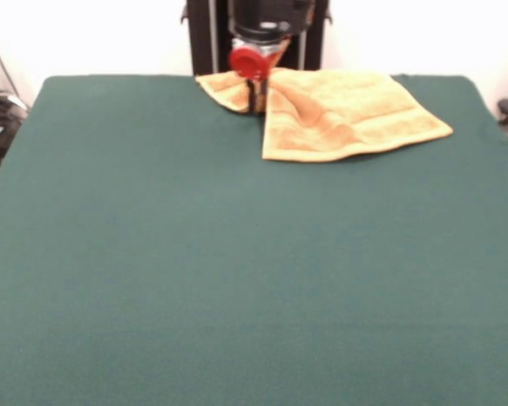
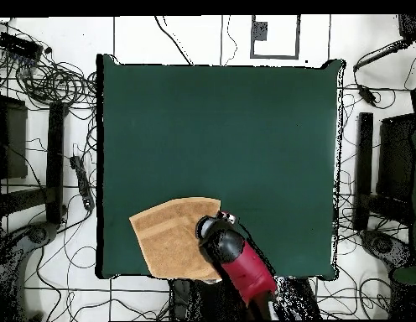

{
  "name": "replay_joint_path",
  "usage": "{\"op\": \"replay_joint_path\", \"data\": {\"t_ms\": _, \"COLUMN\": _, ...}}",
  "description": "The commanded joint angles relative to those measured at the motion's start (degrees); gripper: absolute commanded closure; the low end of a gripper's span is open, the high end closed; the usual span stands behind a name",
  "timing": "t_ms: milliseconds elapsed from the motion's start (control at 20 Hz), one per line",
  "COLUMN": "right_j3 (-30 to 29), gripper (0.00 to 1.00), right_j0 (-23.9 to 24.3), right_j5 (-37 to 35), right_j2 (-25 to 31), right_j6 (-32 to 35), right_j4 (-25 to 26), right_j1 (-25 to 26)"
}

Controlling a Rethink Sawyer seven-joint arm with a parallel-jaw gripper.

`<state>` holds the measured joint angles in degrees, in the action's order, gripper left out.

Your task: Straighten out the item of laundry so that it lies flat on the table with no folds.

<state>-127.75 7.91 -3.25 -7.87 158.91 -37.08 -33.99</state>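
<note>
Tangled black cables [image 2: 52, 84] lie on the floor around the large dark green felt-covered surface [image 1: 237, 271], while the red and black arm's gripper [image 1: 256, 100] comes down over the small orange-yellow terry towel [image 1: 356, 118] at the surface's edge nearest the robot's pedestal. Whether the fingers are spread or closed cannot be told. The towel lies rumpled, with a raised fold running across it and one corner tucked behind the gripper.

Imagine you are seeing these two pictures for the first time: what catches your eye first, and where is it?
The orange-yellow towel stands out against the dark green table, lying rumpled with a fold at the far edge by the robot's pedestal. Right at its folded part, the red and black arm comes down, its gripper low at the cloth. In the overhead view, tangled cables litter the floor around.
</note>
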Motion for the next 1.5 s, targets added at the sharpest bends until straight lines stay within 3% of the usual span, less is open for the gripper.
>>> {"op": "replay_joint_path", "data": {"t_ms": 50, "right_j3": 1.9, "gripper": 0.00, "right_j0": -8.2, "right_j5": -19.3, "right_j2": -6.6, "right_j6": 15.6, "right_j4": -1.3, "right_j1": -4.0}}
{"op": "replay_joint_path", "data": {"t_ms": 250, "right_j3": 2.1, "gripper": 0.00, "right_j0": -9.2, "right_j5": -22.5, "right_j2": -8.7, "right_j6": 15.5, "right_j4": -0.8, "right_j1": -5.9}}
{"op": "replay_joint_path", "data": {"t_ms": 450, "right_j3": 0.9, "gripper": 0.00, "right_j0": -7.7, "right_j5": -19.0, "right_j2": -6.7, "right_j6": 12.6, "right_j4": -2.9, "right_j1": -5.0}}
{"op": "replay_joint_path", "data": {"t_ms": 700, "right_j3": -3.1, "gripper": 0.00, "right_j0": 1.3, "right_j5": -5.7, "right_j2": 4.2, "right_j6": 8.7, "right_j4": -4.6, "right_j1": -2.1}}
{"op": "replay_joint_path", "data": {"t_ms": 1050, "right_j3": -2.9, "gripper": 0.00, "right_j0": 1.5, "right_j5": -2.2, "right_j2": 6.3, "right_j6": 13.3, "right_j4": -4.1, "right_j1": -0.2}}
{"op": "replay_joint_path", "data": {"t_ms": 1500, "right_j3": -2.5, "gripper": 0.00, "right_j0": -2.3, "right_j5": -4.6, "right_j2": 5.0, "right_j6": 16.7, "right_j4": -7.8, "right_j1": -0.4}}
